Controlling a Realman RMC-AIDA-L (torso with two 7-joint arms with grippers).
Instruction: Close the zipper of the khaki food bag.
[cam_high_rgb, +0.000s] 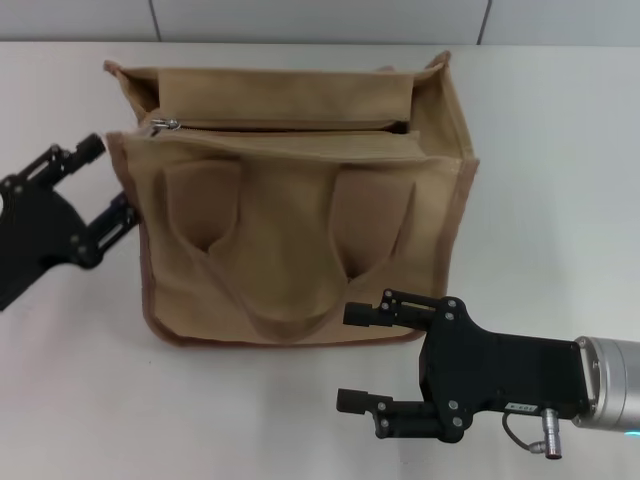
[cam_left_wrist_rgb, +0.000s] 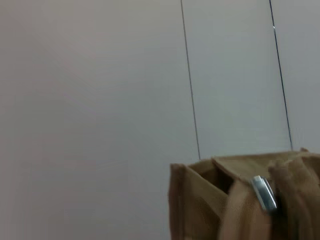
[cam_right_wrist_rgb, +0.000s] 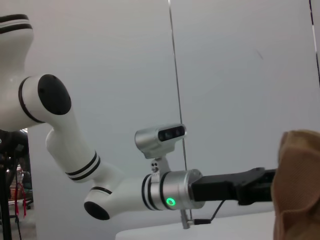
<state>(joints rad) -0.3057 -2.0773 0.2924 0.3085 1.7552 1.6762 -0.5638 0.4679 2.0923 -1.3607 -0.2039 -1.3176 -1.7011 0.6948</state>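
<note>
The khaki food bag (cam_high_rgb: 300, 220) stands in the middle of the white table with one looped handle hanging down its front. The zipper (cam_high_rgb: 290, 127) runs along the top panel, with a dark gap showing along it. Its silver pull tab (cam_high_rgb: 166, 124) sits at the left end and also shows in the left wrist view (cam_left_wrist_rgb: 264, 193). My left gripper (cam_high_rgb: 108, 180) is open at the bag's left side, just below the tab's corner. My right gripper (cam_high_rgb: 358, 357) is open and empty in front of the bag's lower right part. The bag's edge shows in the right wrist view (cam_right_wrist_rgb: 299, 185).
The bag rests on a white table (cam_high_rgb: 560, 180) with a pale wall behind. The right wrist view shows my left arm (cam_right_wrist_rgb: 165, 192) reaching to the bag.
</note>
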